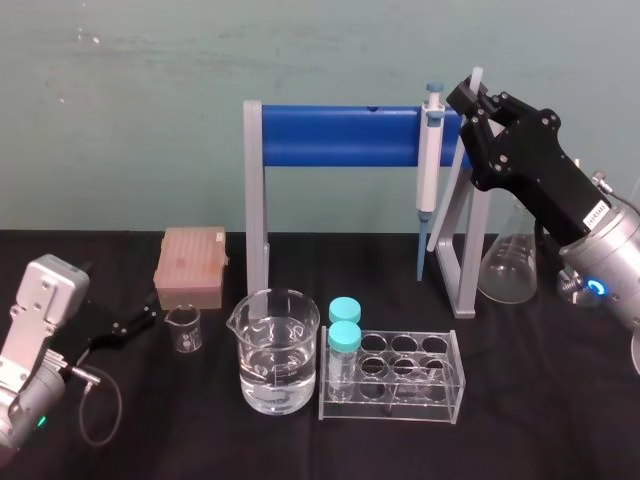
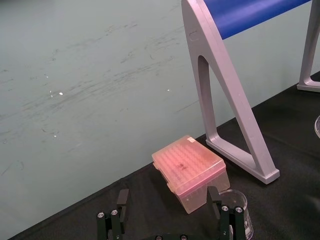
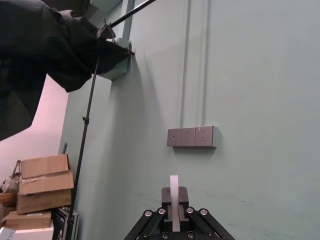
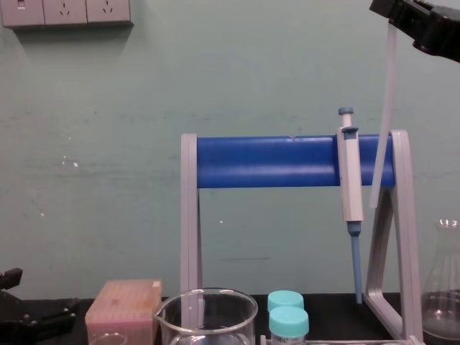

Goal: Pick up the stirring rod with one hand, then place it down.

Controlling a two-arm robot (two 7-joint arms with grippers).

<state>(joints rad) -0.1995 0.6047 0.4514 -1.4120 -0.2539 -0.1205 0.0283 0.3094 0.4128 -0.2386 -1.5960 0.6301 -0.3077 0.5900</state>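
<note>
- While the right black mechanical gripper (image 1: 470, 100) stood high above the blue-and-grey rack's (image 1: 330, 135) right end, its jaws clamped the long, thin, translucent whitish stirring rod (image 4: 383, 115) near its top.
- The rod hung steeply, clear of the black tabletop (image 1: 560, 400); pickup judged complete, placement outstanding.
- The left gripper (image 1: 140, 320) lay low at left, jaws wide and empty, judged idle.

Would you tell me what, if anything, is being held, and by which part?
The right gripper holds the stirring rod near its upper end, with most of the rod hanging below; the left gripper holds nothing.
</note>
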